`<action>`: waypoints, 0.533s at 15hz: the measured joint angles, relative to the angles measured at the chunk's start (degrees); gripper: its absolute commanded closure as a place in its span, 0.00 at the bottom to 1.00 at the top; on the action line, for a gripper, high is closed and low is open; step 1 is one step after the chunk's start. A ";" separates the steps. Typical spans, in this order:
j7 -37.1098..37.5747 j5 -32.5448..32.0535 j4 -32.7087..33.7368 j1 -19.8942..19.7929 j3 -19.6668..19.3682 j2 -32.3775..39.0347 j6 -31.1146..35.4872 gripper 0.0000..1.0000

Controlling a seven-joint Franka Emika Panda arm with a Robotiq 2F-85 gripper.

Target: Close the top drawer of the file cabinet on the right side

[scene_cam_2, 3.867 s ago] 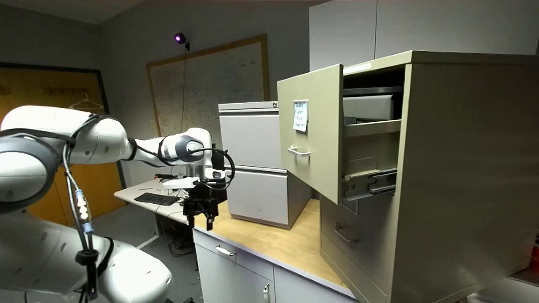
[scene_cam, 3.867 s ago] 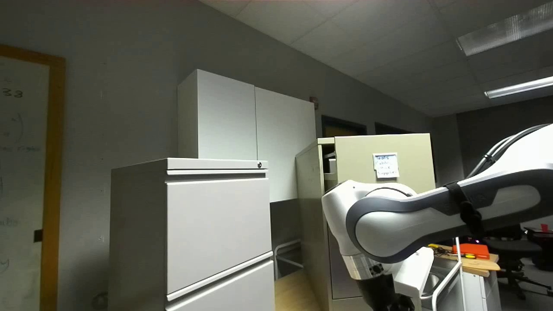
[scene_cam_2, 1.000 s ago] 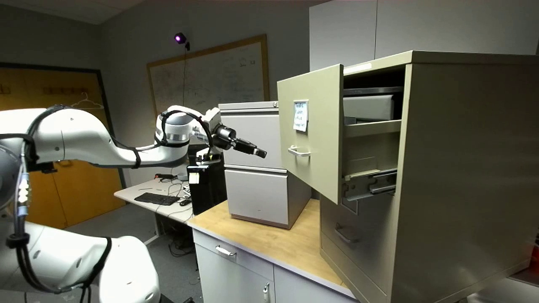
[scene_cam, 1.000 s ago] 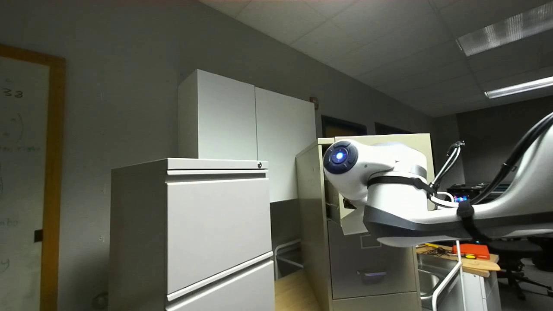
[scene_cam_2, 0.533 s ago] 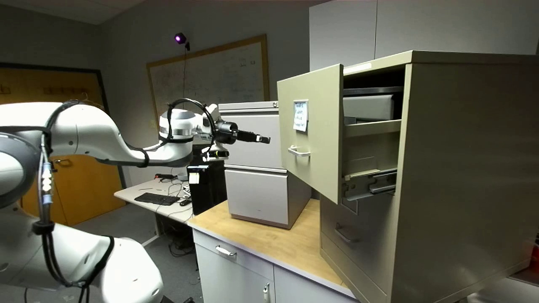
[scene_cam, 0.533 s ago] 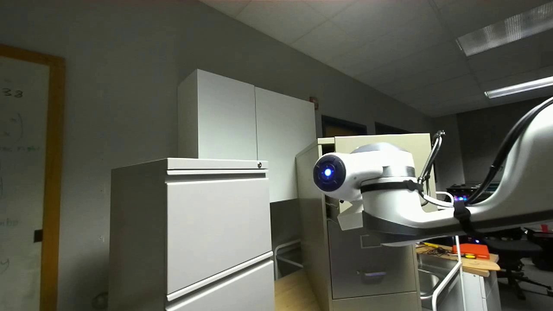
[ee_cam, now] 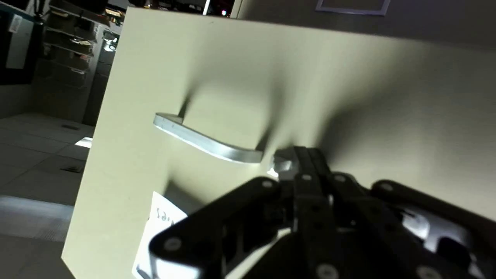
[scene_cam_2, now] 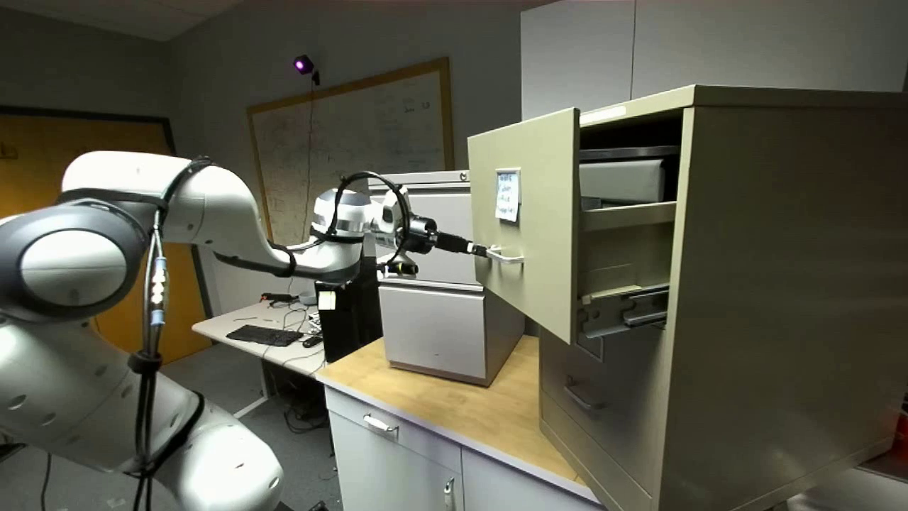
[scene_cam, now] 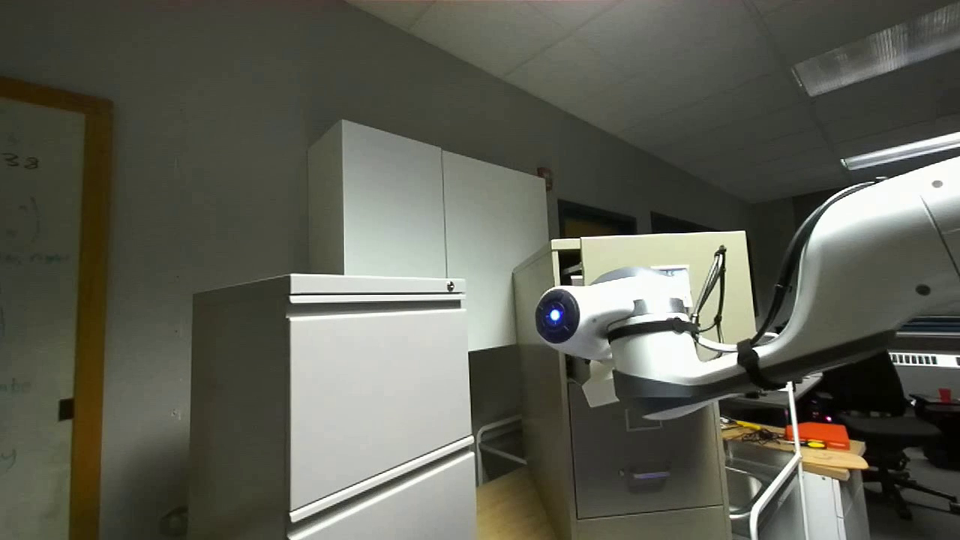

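Note:
The top drawer (scene_cam_2: 543, 284) of the beige file cabinet (scene_cam_2: 780, 284) stands pulled out, its side rail and a grey box inside showing. Its flat front carries a silver handle (ee_cam: 209, 143) and a white label (scene_cam_2: 507, 195). My gripper (scene_cam_2: 479, 250) points level at that front, by the end of the handle. In the wrist view the fingertips of the gripper (ee_cam: 304, 153) lie together, with nothing between them, just beside the handle. They are very near the drawer front; whether they touch it I cannot tell. In an exterior view the arm covers part of the drawer front (scene_cam: 622, 251) and hides the gripper.
A pale grey cabinet (scene_cam_2: 433, 326) stands on the wooden counter (scene_cam_2: 425, 397), close behind the gripper. Lower beige drawers (scene_cam_2: 603, 411) sit shut beneath the top one. A white cupboard (scene_cam: 397, 202) hangs on the wall, and a desk with a keyboard (scene_cam_2: 264, 335) is farther back.
Earlier the gripper hung down, open, over the counter's edge. It has since shut, swung up to level and moved right to the drawer front. The drawer has hardly shifted, if at all.

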 measured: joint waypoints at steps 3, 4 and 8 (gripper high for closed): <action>0.00 0.04 1.28 2.30 -1.16 1.98 -3.36 1.00; 0.00 0.05 1.62 2.86 -1.50 2.57 -4.31 1.00; 0.01 0.07 3.57 4.27 -2.78 4.88 -6.61 1.00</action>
